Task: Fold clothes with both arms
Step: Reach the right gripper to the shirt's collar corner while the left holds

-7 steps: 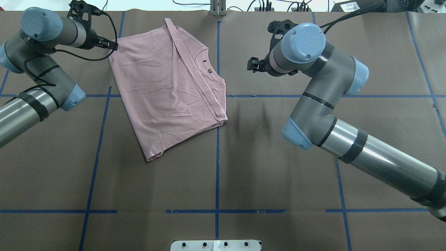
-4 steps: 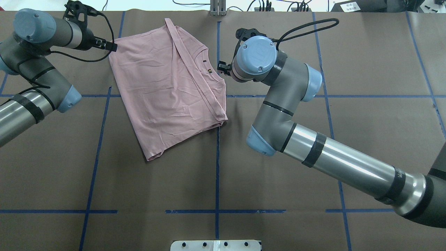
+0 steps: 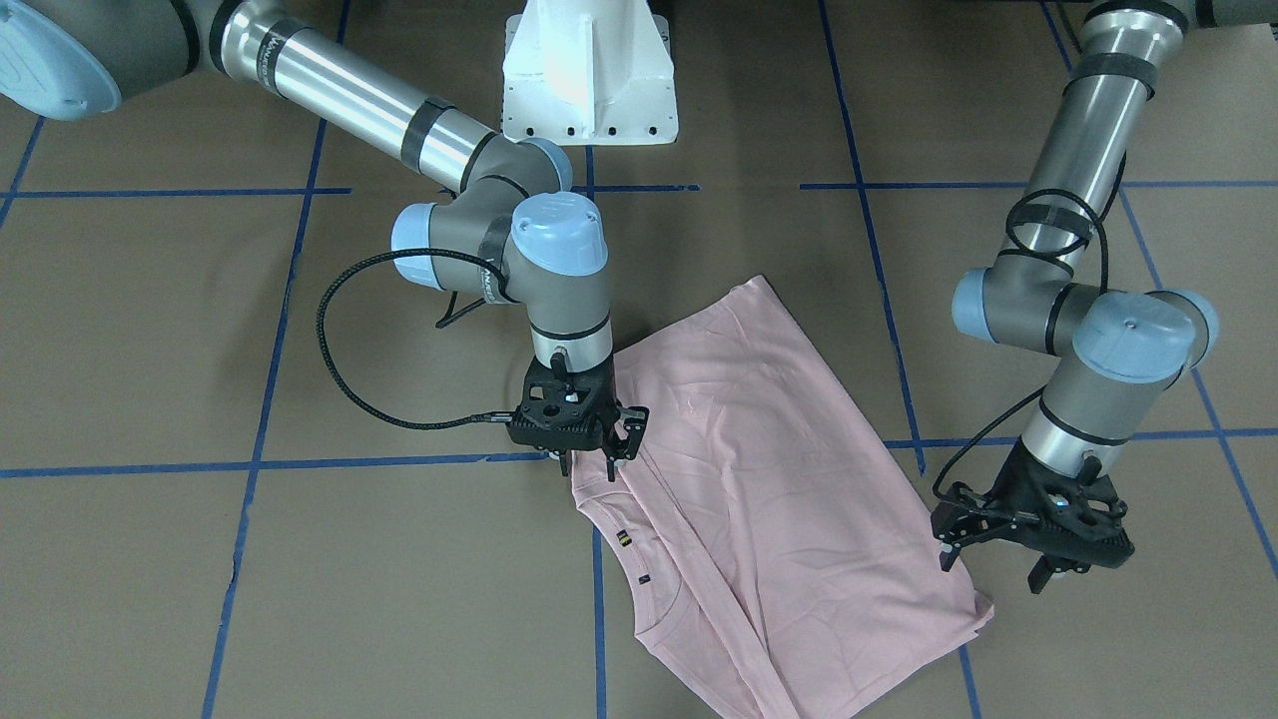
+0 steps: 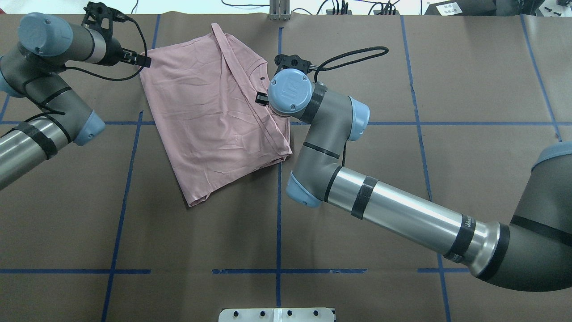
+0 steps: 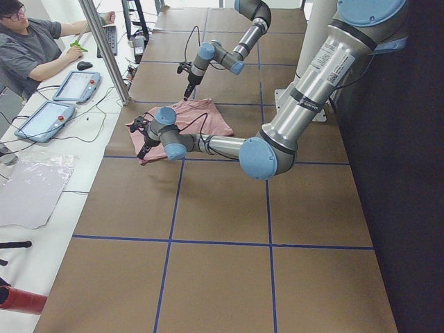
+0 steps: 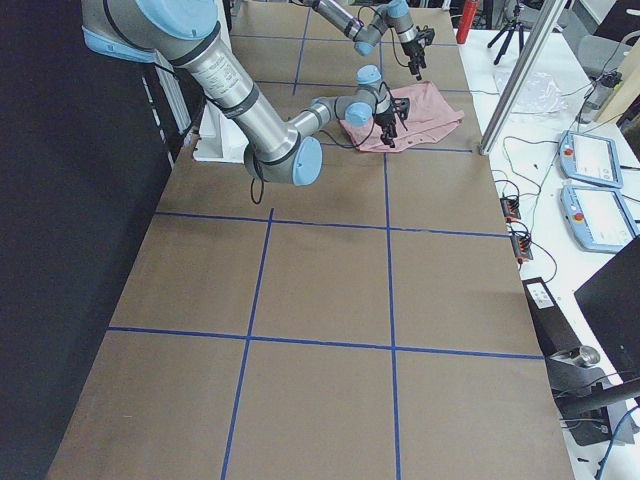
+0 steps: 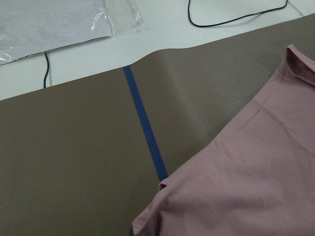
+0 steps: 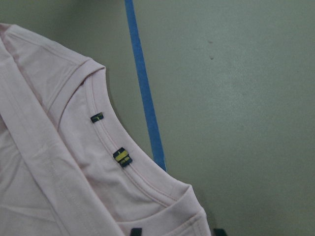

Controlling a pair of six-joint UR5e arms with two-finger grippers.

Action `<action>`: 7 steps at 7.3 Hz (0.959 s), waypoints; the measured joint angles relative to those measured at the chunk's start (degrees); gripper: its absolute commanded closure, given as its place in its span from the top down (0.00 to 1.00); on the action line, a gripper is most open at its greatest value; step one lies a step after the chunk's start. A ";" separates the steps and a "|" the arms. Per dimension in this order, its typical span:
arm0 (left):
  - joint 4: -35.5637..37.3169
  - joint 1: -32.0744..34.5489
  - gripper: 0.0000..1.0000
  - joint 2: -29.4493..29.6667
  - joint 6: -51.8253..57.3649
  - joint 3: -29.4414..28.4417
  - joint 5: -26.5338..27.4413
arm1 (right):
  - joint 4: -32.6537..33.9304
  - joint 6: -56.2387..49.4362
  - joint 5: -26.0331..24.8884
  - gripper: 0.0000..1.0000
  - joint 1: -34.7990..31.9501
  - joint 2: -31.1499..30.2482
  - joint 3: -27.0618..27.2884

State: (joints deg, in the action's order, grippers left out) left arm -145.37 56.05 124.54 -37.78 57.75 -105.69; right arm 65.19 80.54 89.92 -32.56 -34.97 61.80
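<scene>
The surface [image 4: 178, 246] under me is flat, matte brown paper, cut into big squares by blue tape lines [image 4: 279, 201]. There is broad bare room across its near half and to my right. The pale pink T-shirt [image 4: 210, 116] lies folded on the far side, left of centre. It is soft, finely creased knit in a slanted four-sided shape with a ribbed round neck. My right end effector [image 3: 591, 466] hangs over its neck-side edge, fingers spread and empty. My left end effector [image 3: 990, 565] is at the shirt's far left corner, fingers likewise apart, holding nothing. Two small dark labels [image 8: 122, 157] sit on the neckband.
</scene>
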 measured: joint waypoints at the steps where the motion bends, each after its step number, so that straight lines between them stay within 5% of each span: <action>1: 0.00 -0.07 1.00 0.00 -0.01 0.00 0.00 | 1.08 -1.46 -0.24 0.41 0.31 0.16 -0.26; 5: -0.03 -0.14 1.00 -0.01 -0.10 0.00 0.05 | 3.56 -5.61 -1.87 0.40 0.98 0.14 -0.24; 7: -0.06 -0.15 1.00 0.00 -0.10 -0.02 0.05 | 3.77 -5.81 -2.25 0.23 1.31 0.00 -0.20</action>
State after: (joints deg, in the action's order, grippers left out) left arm -145.43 55.90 124.54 -37.88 57.72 -105.64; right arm 68.96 74.73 87.67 -31.25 -34.96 61.60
